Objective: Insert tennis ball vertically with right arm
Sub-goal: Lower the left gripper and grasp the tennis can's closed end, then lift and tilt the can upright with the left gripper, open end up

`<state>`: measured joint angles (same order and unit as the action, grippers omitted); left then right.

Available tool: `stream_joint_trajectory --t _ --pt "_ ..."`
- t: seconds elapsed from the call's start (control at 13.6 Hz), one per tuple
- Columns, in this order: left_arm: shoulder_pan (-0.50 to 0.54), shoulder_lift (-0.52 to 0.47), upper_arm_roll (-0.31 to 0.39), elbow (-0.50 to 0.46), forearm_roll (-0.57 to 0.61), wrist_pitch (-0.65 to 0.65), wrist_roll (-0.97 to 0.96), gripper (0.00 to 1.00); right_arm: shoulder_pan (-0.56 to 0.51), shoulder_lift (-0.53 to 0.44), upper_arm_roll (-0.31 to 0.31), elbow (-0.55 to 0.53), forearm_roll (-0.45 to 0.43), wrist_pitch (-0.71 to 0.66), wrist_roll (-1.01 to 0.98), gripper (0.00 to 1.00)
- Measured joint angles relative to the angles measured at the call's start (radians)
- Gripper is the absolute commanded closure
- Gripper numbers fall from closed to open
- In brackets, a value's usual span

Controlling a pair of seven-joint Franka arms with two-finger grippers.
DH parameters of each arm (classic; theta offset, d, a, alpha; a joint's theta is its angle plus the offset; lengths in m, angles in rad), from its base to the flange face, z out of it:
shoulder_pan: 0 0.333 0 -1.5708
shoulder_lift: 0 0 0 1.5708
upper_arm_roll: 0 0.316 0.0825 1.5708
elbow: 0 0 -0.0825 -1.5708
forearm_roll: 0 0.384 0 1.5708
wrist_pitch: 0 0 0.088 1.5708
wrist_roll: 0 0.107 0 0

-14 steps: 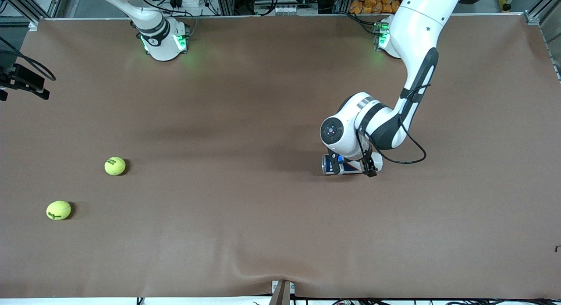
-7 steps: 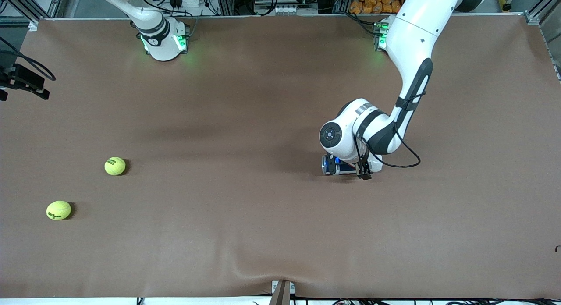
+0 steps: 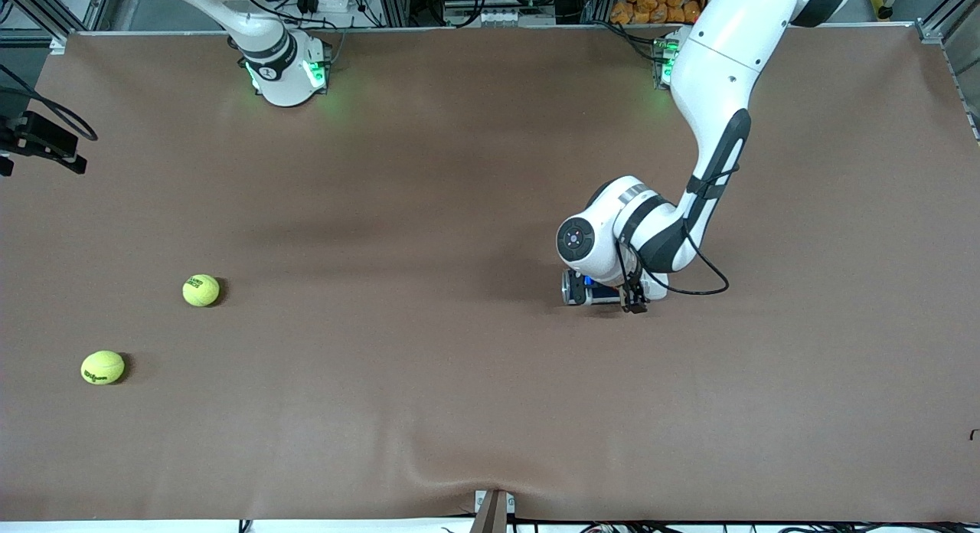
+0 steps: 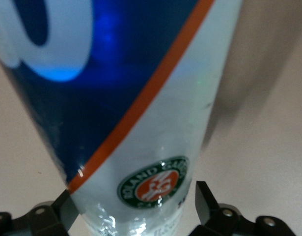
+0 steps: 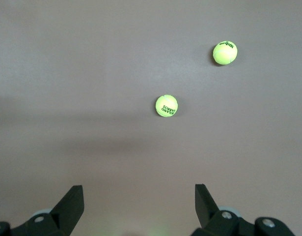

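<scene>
The left gripper (image 3: 612, 294) has sunk lower over the can (image 4: 141, 123) lying mid-counter, fingers (image 4: 205, 201) straddling it, just starting to close, while the right gripper (image 5: 136, 206) waits spread wide above both balls (image 3: 200, 290) (image 3: 102, 367) near the right arm's end, none yet inserted.

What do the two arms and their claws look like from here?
Both arms are glossy white with black joint bands; the left arm has a black cable looped at its wrist. Green lights glow at both bases. The left claw and the right claw have black, wedge-shaped fingers.
</scene>
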<state>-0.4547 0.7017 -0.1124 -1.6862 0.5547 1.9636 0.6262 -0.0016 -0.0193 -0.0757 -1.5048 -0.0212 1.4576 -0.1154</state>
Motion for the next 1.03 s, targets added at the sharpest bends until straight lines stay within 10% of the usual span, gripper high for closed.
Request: stream_joint_trajectory --t 1.03 --pt "-0.002 -0.001 -0.001 0.013 0.004 0.003 0.0 0.39 -0.001 0.0 0.0 0.0 0.0 -0.003 0.0 0.0"
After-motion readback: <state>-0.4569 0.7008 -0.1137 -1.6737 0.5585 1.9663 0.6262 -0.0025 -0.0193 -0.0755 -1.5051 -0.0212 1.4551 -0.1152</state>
